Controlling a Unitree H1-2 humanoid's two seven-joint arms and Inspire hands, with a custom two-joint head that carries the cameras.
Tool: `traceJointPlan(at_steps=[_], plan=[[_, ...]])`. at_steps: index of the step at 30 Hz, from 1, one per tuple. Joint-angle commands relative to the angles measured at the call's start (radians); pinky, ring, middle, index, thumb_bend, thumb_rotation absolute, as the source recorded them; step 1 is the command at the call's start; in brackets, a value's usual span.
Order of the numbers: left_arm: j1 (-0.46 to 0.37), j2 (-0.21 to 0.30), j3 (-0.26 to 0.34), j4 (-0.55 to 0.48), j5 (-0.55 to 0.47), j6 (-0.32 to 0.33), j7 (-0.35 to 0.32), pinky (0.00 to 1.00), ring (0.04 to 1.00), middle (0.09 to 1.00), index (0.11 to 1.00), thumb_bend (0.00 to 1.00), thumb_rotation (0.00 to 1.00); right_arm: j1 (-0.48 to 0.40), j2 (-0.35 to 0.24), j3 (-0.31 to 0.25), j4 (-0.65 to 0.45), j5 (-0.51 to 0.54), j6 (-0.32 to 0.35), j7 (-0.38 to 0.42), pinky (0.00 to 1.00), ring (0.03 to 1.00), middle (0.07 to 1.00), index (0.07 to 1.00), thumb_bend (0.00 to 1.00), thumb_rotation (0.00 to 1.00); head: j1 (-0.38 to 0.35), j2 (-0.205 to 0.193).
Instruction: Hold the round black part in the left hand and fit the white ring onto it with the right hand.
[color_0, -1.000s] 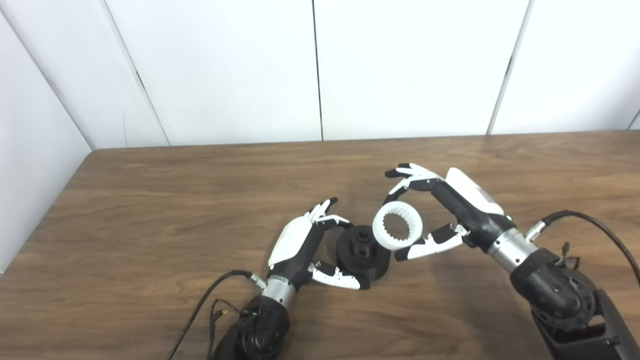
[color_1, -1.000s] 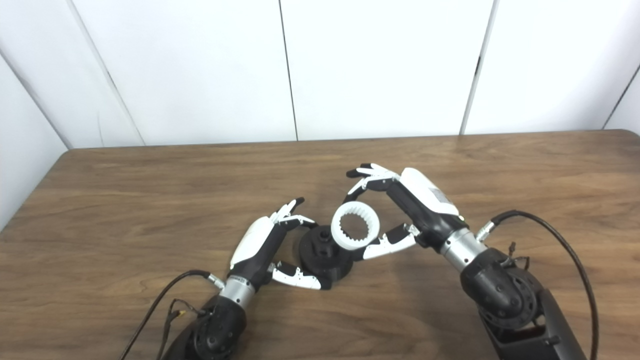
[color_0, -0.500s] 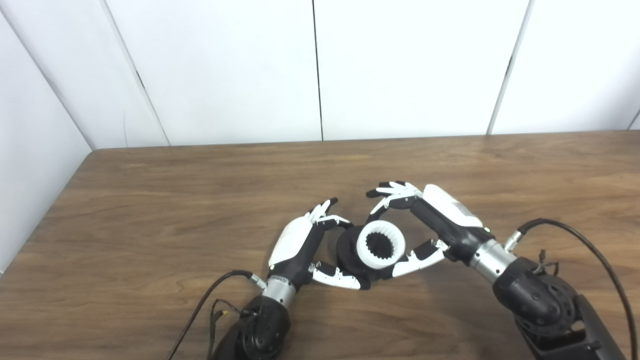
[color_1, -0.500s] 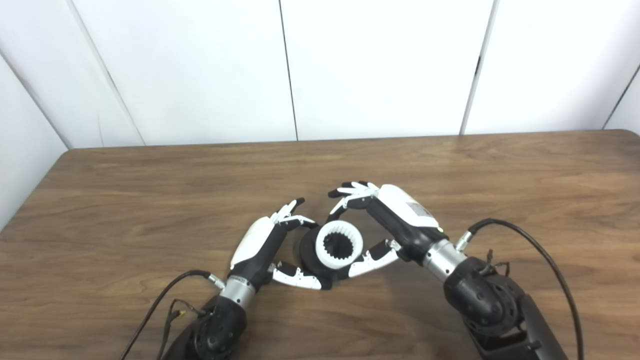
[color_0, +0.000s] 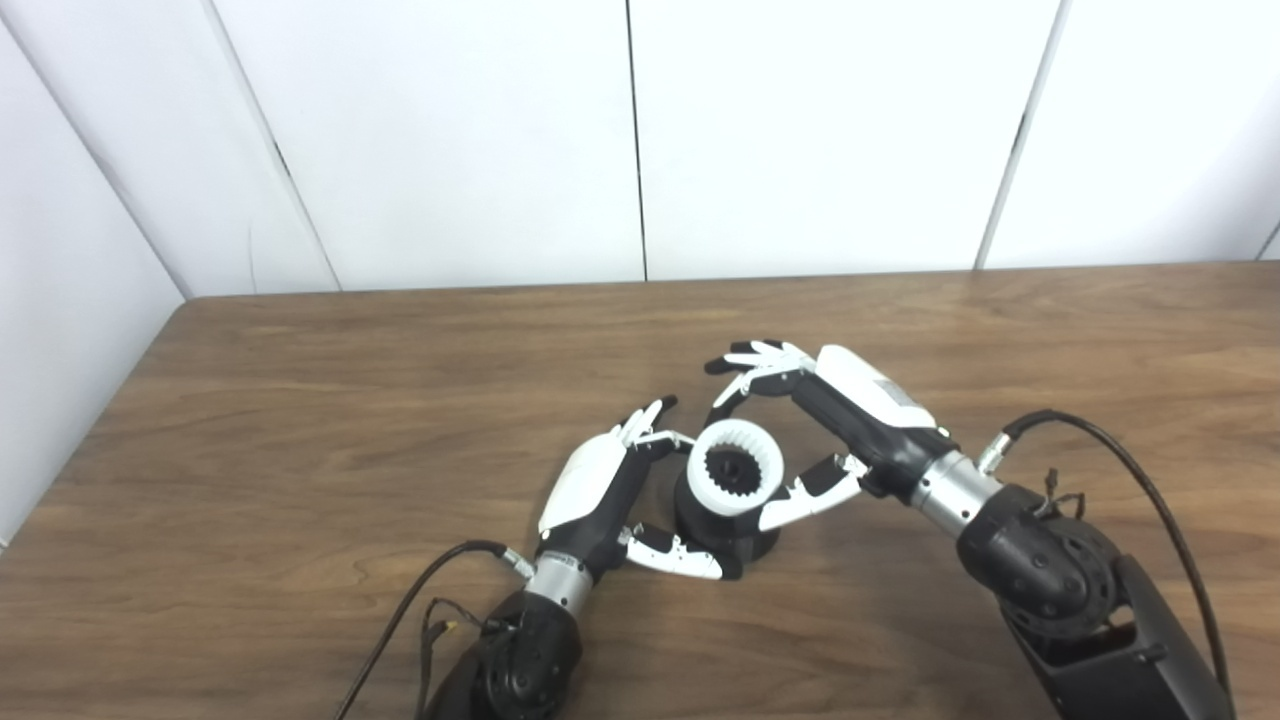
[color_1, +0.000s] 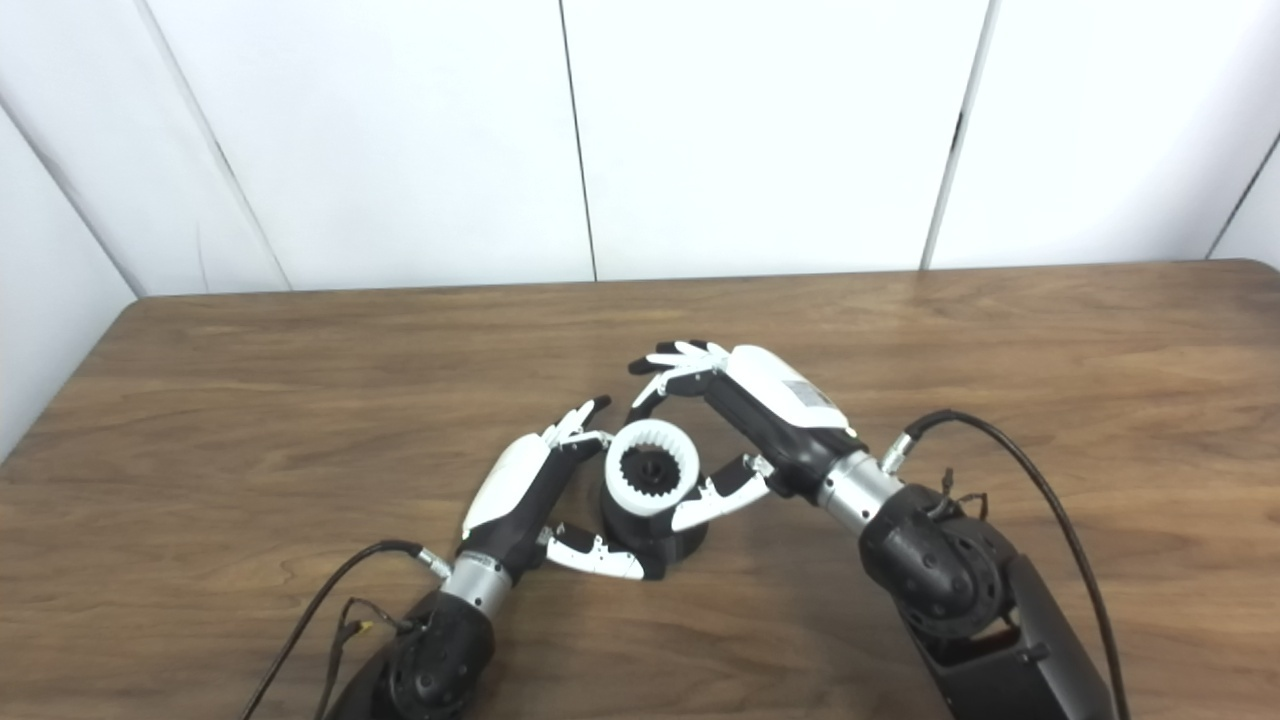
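My right hand (color_0: 800, 425) pinches the white ring (color_0: 735, 467) directly over the black part (color_0: 722, 520), which my left hand (color_0: 610, 500) clasps on the surface (color_0: 300, 400), centre post showing through the ring's opening.

The black part (color_0: 728, 520), a round, squat piece with a raised toothed hub, stands upright on its base. The white ring (color_0: 735, 480), toothed all around its inside, sits level right over that hub, with the dark hub showing through its opening. From this angle, whether it's still above the hub or down around it is hard to tell.
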Motion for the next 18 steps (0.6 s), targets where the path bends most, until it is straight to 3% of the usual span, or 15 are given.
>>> traceJointPlan(at_steps=[1,18], plan=[[-0.006,0.001,-0.008,-0.017,0.021,-0.003,0.003,1.00,1.000,1.000,0.611,0.97,0.26,-0.057,0.007,-0.007,-0.004,0.007,-0.023,-0.003,1.00,0.943,0.864,0.479,0.52,0.15,0.000,0.001],[-0.004,0.000,-0.006,-0.028,0.014,0.003,-0.003,1.00,1.000,1.000,0.609,0.97,0.27,-0.055,-0.008,0.007,0.048,-0.010,-0.053,-0.004,1.00,0.942,0.858,0.479,0.52,0.15,0.003,0.009]])
